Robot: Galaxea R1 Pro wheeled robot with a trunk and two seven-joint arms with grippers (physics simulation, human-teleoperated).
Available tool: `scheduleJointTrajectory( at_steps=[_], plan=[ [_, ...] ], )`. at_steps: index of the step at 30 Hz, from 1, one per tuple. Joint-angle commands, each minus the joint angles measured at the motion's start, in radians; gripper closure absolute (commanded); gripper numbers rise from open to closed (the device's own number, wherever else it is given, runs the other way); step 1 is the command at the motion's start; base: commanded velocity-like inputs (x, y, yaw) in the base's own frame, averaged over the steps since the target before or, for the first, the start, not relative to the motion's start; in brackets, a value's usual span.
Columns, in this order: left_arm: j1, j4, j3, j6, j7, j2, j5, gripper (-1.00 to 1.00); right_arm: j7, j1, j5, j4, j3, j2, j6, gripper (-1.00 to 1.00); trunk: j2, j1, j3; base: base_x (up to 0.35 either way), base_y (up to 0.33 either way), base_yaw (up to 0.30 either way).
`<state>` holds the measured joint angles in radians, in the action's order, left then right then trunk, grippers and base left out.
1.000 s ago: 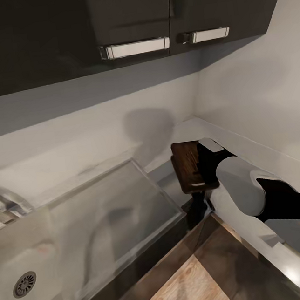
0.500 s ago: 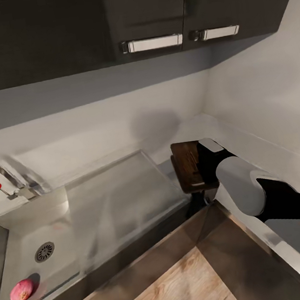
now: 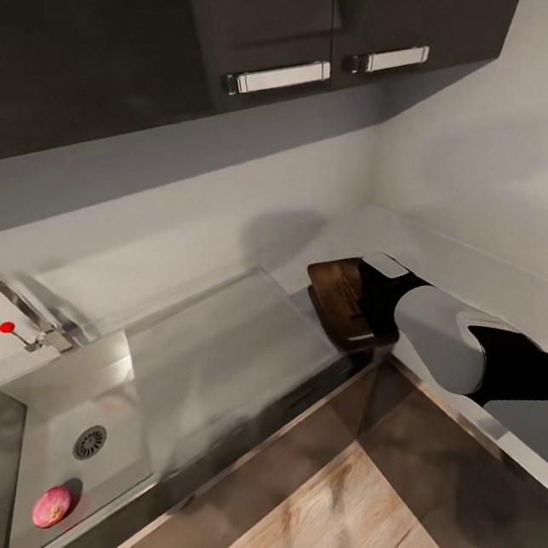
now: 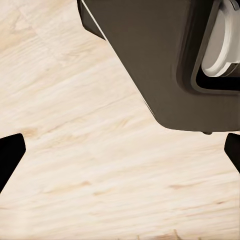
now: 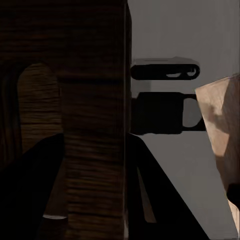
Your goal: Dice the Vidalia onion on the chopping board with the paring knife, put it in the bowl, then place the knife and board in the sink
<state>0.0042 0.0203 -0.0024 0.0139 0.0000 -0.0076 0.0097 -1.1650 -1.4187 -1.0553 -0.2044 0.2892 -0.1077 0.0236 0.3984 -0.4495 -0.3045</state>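
Observation:
The chopping board (image 3: 338, 303), dark brown wood, hangs over the countertop (image 3: 363, 233) just right of the drainboard, with my right gripper (image 3: 367, 309) shut on its near edge. Close up, the board (image 5: 92, 75) stands between the right gripper (image 5: 95, 210) fingers, its slot handle beside them. The pinkish Vidalia onion (image 3: 52, 506) lies in the sink (image 3: 108, 389) basin near the front wall, by the drain. My left gripper (image 4: 120, 152) is open over wooden floor with nothing between its fingers. The paring knife and bowl are out of view.
A chrome tap (image 3: 8, 311) with a red-tipped lever stands behind the basin. The flat drainboard (image 3: 223, 349) lies between basin and board. Dark wall cabinets (image 3: 270, 34) hang overhead. The counter turns a corner at the right. The robot's dark base (image 4: 160, 60) is over the floor.
The whole view has swung left, bringing the basin, tap and onion further into the picture. The board has stayed in my right gripper, unchanged relative to the arm.

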Motion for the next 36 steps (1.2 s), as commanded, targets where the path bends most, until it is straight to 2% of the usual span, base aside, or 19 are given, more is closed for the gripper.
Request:
scheduleJointTrajectory(
  at_steps=[1,19,36],
  plan=[
    [0.0,0.002,0.0,0.001,0.0,0.0,0.001,-1.0,-0.004,0.0,-0.011,-0.001,-0.005,0.0,0.001,1.0,0.002,0.0,-0.001,-0.002,0.0,0.15],
    [0.0,0.002,-0.001,0.001,0.0,0.0,0.001,-1.0,-0.004,0.0,-0.011,-0.001,-0.005,0.0,-0.004,1.0,0.002,0.0,-0.001,-0.013,0.009,0.228],
    [0.0,0.001,0.001,0.001,0.0,-0.001,0.001,-1.0,-0.004,0.0,-0.011,-0.001,-0.005,0.0,-0.004,1.0,0.002,0.0,-0.001,-0.237,0.207,0.173]
  ],
)
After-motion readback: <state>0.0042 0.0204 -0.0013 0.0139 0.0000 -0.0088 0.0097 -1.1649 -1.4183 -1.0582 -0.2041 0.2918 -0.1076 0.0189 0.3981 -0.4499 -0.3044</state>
